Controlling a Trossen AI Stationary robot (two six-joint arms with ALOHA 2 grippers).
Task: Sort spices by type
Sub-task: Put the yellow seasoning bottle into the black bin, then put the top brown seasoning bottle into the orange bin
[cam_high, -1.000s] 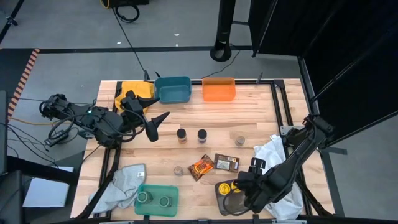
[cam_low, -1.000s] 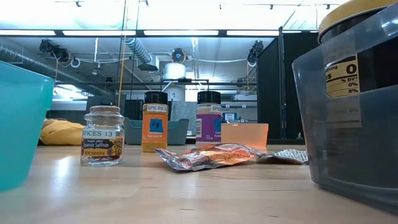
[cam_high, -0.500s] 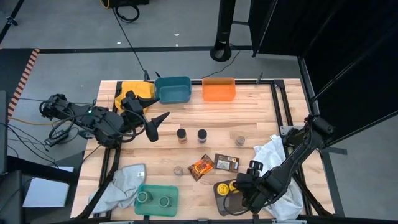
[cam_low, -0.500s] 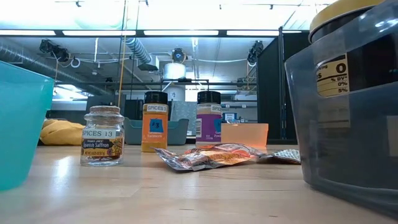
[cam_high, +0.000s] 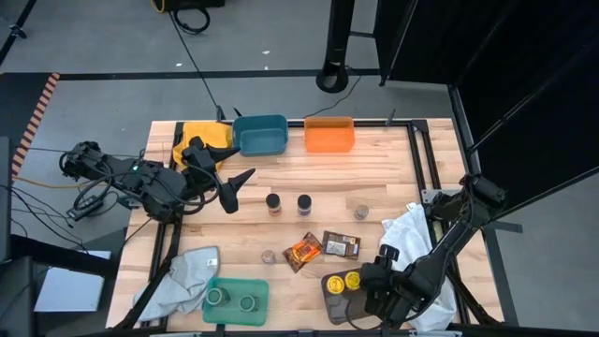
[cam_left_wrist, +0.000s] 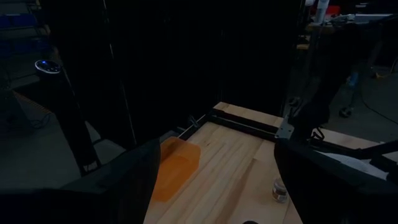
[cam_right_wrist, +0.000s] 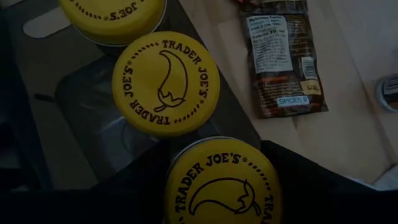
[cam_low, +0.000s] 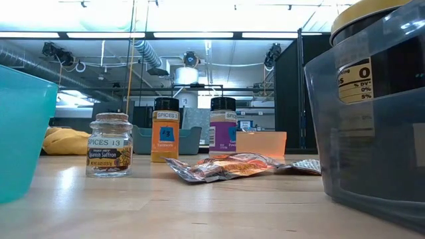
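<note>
Right gripper [cam_high: 374, 298]: at the near edge of the surface, over the dark grey tray [cam_high: 334, 309]; its jaws look clamped on a yellow-lidded jar [cam_right_wrist: 217, 186], which sits right against the wrist camera.
Dark grey tray: near right; two more yellow-lidded jars [cam_high: 344, 280] stand in it side by side, their lids printed with a chilli pepper.
Teal tray [cam_high: 225, 286]: near left, holding two green-lidded jars [cam_high: 232, 300], with a grey cloth [cam_high: 182, 273] just beside it.
White cloth [cam_high: 412, 234]: bunched at the right edge, under the right arm.
Packets: the orange packet [cam_high: 303, 251] and the brown packet [cam_high: 341, 244] lie flat and touching, just beyond the dark grey tray.
Saffron jar [cam_low: 109, 145]: small and clear, alone near the orange packet.
Middle row: two dark-lidded jars [cam_high: 288, 202], one orange-labelled and one purple-labelled, stand close together; a clear-lidded jar [cam_high: 361, 212] stands apart toward the right.
Left gripper [cam_high: 238, 186]: held above the surface at far left, jaws spread wide and empty.
Far edge: a blue bin [cam_high: 260, 135] and an orange bin [cam_high: 328, 135] side by side, a yellow cloth [cam_high: 203, 137] beside the blue one.
</note>
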